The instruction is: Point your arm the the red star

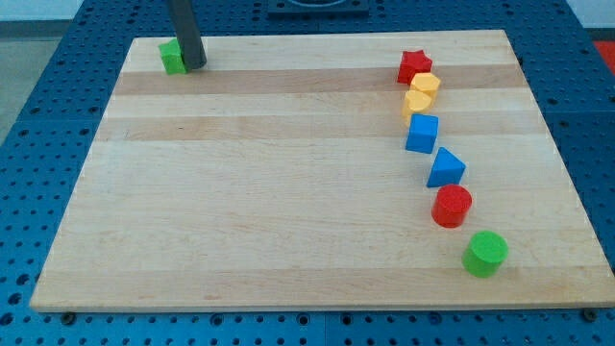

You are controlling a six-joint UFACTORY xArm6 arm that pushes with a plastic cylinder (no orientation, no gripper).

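The red star (414, 65) lies near the board's top right. My tip (195, 65) is at the top left of the board, touching or just right of a small green block (173, 58). The tip is far to the left of the red star, with most of the board's width between them.
Below the red star a line of blocks runs down the right side: a yellow block (427, 86), a yellow heart-like block (416, 102), a blue cube (422, 134), a blue triangle (445, 168), a red cylinder (452, 206), a green cylinder (485, 253). The wooden board (269, 192) lies on a blue perforated table.
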